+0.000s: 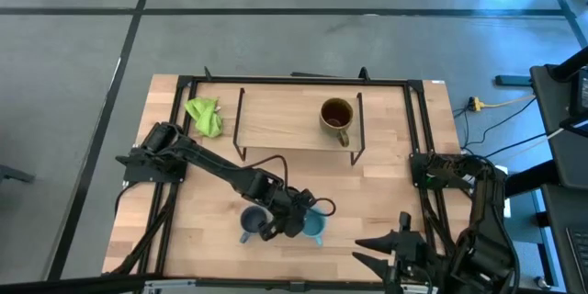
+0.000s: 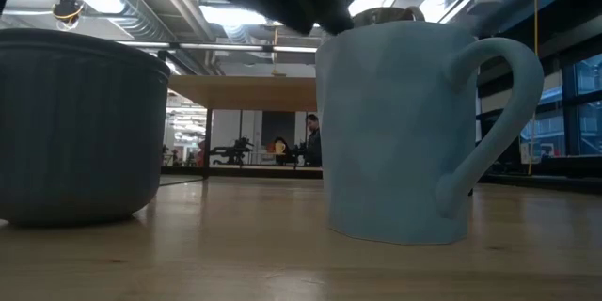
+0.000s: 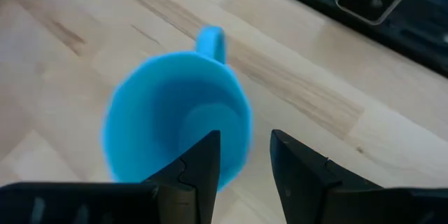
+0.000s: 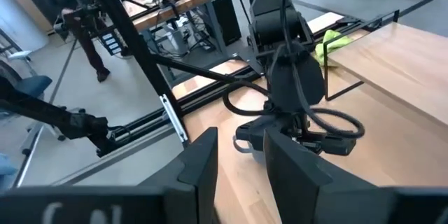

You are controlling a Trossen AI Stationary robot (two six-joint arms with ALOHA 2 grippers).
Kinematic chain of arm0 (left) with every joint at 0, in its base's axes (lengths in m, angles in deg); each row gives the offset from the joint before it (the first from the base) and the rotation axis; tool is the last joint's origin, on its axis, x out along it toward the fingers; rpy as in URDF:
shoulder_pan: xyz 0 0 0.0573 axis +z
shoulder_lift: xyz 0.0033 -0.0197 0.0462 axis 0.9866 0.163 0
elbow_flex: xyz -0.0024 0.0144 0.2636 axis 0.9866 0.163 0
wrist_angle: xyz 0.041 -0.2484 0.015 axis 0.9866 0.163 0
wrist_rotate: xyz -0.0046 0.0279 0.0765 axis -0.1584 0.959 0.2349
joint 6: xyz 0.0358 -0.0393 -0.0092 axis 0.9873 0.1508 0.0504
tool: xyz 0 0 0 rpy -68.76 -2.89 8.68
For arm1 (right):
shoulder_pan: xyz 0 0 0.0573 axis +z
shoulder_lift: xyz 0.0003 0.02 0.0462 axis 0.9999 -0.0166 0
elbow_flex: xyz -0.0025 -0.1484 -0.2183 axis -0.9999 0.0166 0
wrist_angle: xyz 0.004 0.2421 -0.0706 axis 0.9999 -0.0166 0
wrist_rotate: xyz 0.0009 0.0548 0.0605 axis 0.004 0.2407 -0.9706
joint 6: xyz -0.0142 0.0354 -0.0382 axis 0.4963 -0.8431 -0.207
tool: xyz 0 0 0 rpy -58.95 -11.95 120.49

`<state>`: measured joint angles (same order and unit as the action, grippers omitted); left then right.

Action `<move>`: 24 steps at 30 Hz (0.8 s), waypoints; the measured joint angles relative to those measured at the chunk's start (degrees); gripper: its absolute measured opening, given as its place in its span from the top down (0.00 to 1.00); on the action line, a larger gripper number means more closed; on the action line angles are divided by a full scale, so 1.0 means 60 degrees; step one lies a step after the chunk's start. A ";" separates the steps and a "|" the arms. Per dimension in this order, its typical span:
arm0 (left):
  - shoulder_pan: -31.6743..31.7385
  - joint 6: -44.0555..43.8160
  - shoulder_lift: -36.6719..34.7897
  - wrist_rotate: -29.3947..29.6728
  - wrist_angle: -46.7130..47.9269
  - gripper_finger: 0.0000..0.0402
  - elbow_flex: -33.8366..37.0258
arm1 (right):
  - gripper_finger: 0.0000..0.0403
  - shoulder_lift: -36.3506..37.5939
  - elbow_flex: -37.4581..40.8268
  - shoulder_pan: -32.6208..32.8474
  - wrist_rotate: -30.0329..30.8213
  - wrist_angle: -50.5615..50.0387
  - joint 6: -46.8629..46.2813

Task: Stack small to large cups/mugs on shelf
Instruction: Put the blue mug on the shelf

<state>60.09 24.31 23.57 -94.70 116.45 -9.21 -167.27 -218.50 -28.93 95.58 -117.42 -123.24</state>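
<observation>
Here my left gripper (image 3: pixel 241 157) hangs over the light sky-blue handled mug (image 3: pixel 175 129), fingers apart astride its rim, not clamped. The small grey-blue mug (image 1: pixel 252 224) stands just beside; the brown-olive mug (image 1: pixel 336 116) sits on the low light-wood shelf (image 1: pixel 276 119). My right gripper (image 4: pixel 238 157) waits parted, holding nothing.

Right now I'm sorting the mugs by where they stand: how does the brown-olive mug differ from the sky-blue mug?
The brown-olive mug stands on the shelf; the sky-blue mug stands on the tabletop near the front edge. The brown-olive mug stands alone, while the left pincer is over the sky-blue mug's rim, fingers open astride its wall. The brown-olive mug is dark inside, the sky-blue one light. Both are upright, handled and hold nothing visible.
</observation>
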 joint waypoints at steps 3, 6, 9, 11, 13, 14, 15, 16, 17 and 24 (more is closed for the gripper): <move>-0.0080 0.0061 0.0046 -0.0070 -0.0025 0.70 -0.0006 | 0.71 -0.0004 0.0000 0.0000 0.0004 -0.0021 -0.0011; -0.0091 0.0044 0.0170 -0.0074 0.0071 0.70 0.0007 | 0.71 -0.0004 0.0000 0.0000 0.0001 -0.0032 -0.0019; -0.0077 0.0043 0.0350 -0.0044 -0.0111 0.70 -0.0017 | 0.71 -0.0004 0.0000 -0.0020 0.0004 -0.0028 -0.0008; -0.0077 0.0020 0.0448 0.0008 -0.0015 0.70 0.0004 | 0.71 -0.0004 0.0000 -0.0048 -0.0004 -0.0032 -0.0007; -0.0080 0.0024 0.0486 0.0127 -0.0091 0.70 0.0004 | 0.71 -0.0004 0.0000 -0.0058 0.0000 -0.0035 0.0027; -0.0080 0.0024 0.0486 0.0199 -0.0088 0.70 0.0004 | 0.71 -0.0004 0.0000 -0.0065 0.0000 -0.0046 0.0050; -0.0080 0.0024 0.0486 0.0235 -0.0110 0.70 0.0004 | 0.71 -0.0004 0.0000 -0.0066 0.0000 -0.0065 0.0079; -0.0074 0.0028 0.0486 0.0267 -0.0142 0.70 0.0004 | 0.71 -0.0004 0.0000 -0.0066 0.0000 -0.0090 0.0092; -0.0063 0.0028 0.0486 0.0316 -0.0166 0.70 0.0004 | 0.71 -0.0004 0.0000 -0.0066 0.0000 -0.0126 0.0100; 0.0075 0.0017 0.0483 0.0429 -0.0031 0.73 0.0002 | 0.71 -0.0004 0.0000 -0.0066 0.0000 -0.0446 0.0102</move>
<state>60.54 24.42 26.47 -92.12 116.26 -9.19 -167.29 -218.50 -29.33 95.58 -120.10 -122.63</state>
